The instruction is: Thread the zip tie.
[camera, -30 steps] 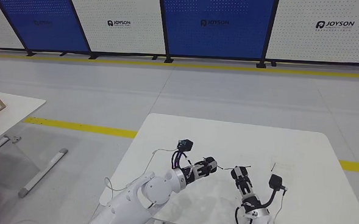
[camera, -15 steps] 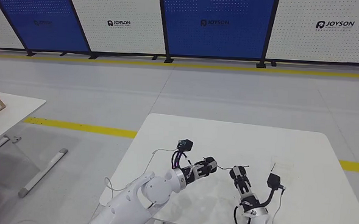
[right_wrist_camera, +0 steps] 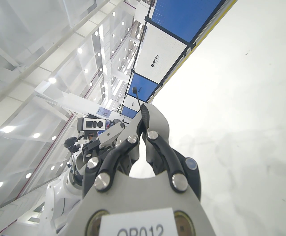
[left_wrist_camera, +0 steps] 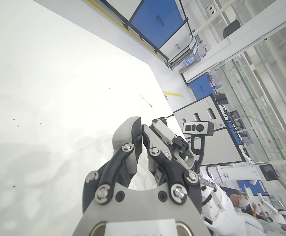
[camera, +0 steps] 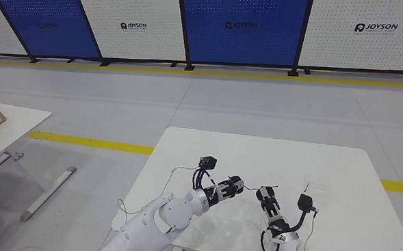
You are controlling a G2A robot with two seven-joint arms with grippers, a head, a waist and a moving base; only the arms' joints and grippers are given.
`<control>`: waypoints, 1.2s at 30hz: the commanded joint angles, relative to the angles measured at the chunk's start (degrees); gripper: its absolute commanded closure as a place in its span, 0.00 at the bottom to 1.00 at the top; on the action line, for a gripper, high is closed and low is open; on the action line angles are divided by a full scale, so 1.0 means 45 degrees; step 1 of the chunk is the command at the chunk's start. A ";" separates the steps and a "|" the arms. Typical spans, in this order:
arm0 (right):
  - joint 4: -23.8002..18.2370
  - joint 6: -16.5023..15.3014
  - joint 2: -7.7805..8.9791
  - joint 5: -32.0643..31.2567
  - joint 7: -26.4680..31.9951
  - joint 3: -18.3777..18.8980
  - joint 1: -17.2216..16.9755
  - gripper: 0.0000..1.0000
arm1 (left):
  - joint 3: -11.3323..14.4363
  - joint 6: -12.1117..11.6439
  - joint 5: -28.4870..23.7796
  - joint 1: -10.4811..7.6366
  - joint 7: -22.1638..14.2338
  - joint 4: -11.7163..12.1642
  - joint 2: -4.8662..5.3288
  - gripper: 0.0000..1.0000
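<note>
Left gripper [left_wrist_camera: 142,132], right gripper [right_wrist_camera: 143,112]: grey finger shells [left_wrist_camera: 121,134] being lined with black ribbed pads [left_wrist_camera: 146,138]. Black linkages [right_wrist_camera: 156,145] being pinned by silver screws [left_wrist_camera: 125,146]. White label [right_wrist_camera: 136,221] being carried on each base plate. Arm shells [camera: 169,216] being finished white, black cables [camera: 199,175] being looped alongside.

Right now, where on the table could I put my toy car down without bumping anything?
The strip of the table along its far edge is bare. The table is crowded around the middle, where the left gripper and right gripper meet at the zip tie; a loose tie lies beyond the right gripper.
</note>
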 commanded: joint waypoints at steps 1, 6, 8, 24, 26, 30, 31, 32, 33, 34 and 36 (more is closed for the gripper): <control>-0.0001 0.0001 0.0001 0.0000 -0.0001 -0.0001 0.0000 1.00 | 0.0000 0.0000 0.0000 0.0000 0.0000 0.0000 0.0000 1.00; -0.0001 0.0001 0.0001 0.0000 -0.0001 -0.0001 0.0000 1.00 | 0.0000 0.0000 0.0000 0.0000 0.0000 0.0000 0.0000 1.00; -0.0001 0.0001 0.0001 0.0000 -0.0001 -0.0001 0.0000 1.00 | 0.0000 0.0000 0.0000 0.0000 0.0000 0.0000 0.0000 1.00; 0.0098 -0.0099 -0.0073 0.0235 0.0339 0.0071 0.0082 1.00 | 0.0033 -0.0490 -0.1569 -0.0110 0.0214 0.0439 -0.0212 1.00; 0.0149 -0.0223 -0.0101 0.0340 0.0416 0.0074 0.0111 1.00 | -0.0025 -0.0656 -0.1737 -0.0097 0.0171 0.0471 -0.0217 1.00; 0.0195 -0.0692 -0.0141 0.0407 0.0382 0.0099 0.0082 1.00 | -0.0128 -0.0826 -0.2223 -0.0130 -0.0174 0.0613 -0.0226 1.00; 0.0174 -0.0763 -0.0147 0.0400 0.0339 0.0119 0.0052 1.00 | -0.0144 -0.0835 -0.2249 -0.0139 -0.0203 0.0640 -0.0227 1.00; 0.0139 -0.0818 -0.0152 0.0394 0.0296 0.0157 0.0008 1.00 | -0.0158 -0.0844 -0.2267 -0.0148 -0.0235 0.0668 -0.0228 1.00; 0.0111 -0.0833 -0.0155 0.0391 0.0276 0.0189 -0.0024 1.00 | -0.0163 -0.0850 -0.2273 -0.0153 -0.0250 0.0681 -0.0230 1.00; 0.0080 -0.0838 -0.0157 0.0392 0.0256 0.0227 -0.0053 1.00 | -0.0167 -0.0849 -0.2280 -0.0155 -0.0256 0.0688 -0.0233 1.00; 0.0015 -0.0832 -0.0162 0.0392 0.0292 0.0291 -0.0110 1.00 | -0.0183 -0.0905 -0.2408 -0.0150 -0.0279 0.0695 -0.0244 1.00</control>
